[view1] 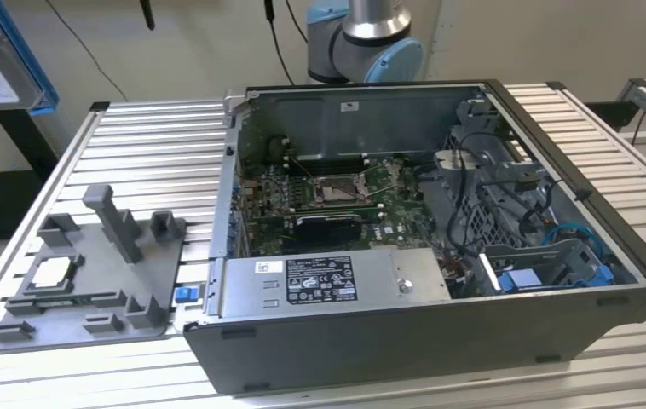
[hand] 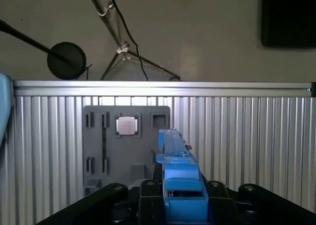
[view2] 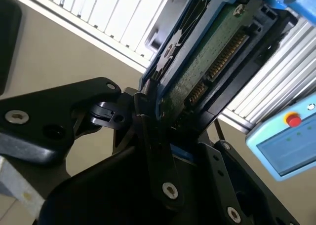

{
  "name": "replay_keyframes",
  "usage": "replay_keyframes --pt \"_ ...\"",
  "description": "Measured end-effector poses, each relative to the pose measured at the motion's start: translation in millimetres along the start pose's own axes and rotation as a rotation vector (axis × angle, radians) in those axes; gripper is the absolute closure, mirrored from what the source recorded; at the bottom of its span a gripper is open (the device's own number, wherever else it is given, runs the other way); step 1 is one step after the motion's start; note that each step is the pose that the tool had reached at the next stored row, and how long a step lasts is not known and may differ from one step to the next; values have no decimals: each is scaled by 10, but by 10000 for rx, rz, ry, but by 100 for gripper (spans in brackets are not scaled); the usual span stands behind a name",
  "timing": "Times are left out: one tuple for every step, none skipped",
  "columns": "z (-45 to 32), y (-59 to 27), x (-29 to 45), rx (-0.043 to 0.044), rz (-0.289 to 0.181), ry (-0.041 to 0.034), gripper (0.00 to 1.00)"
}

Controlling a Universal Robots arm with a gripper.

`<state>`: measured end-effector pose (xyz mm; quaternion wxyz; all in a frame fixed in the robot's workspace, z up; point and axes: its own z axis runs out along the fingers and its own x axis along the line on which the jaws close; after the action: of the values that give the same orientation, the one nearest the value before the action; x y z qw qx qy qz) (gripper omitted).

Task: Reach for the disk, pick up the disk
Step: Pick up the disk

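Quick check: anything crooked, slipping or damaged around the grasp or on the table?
Nothing stands out. The pincer is shut on the silver-grey hard disk in its bright blue plastic bracket, holding it clear of the table. The small square silver chip sits squarely in its pocket on the grey plastic fixture plate.

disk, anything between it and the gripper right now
Nothing visible stands between them. In the second wrist view the gripper is closed on the disk, clamping one blue-framed edge directly.

Open computer case [view1: 414,345] on ribbed table [view1: 152,145]; grey fixture [view1: 152,274] beside it, holding silver chip [view1: 53,272].
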<state>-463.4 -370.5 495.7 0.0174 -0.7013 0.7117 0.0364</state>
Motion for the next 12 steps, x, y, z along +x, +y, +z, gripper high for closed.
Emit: replay_keyframes --pt "-26 1 -2 0 1 0 100" --pt "-48 1 -4 0 0 0 100" --pt "-74 2 -6 0 0 0 100" --pt "-97 3 -8 -1 0 0 100" --pt "-121 4 -10 0 1 0 100" --pt "-146 4 -11 0 1 0 100" --pt "-168 5 -13 0 1 0 100" --pt "-192 6 -15 -1 1 0 100" --pt "-211 6 -16 -1 0 0 100" --pt "-230 6 -18 0 0 0 100" --pt "-250 7 -19 0 0 0 100" --pt "-269 8 -20 0 0 0 100"
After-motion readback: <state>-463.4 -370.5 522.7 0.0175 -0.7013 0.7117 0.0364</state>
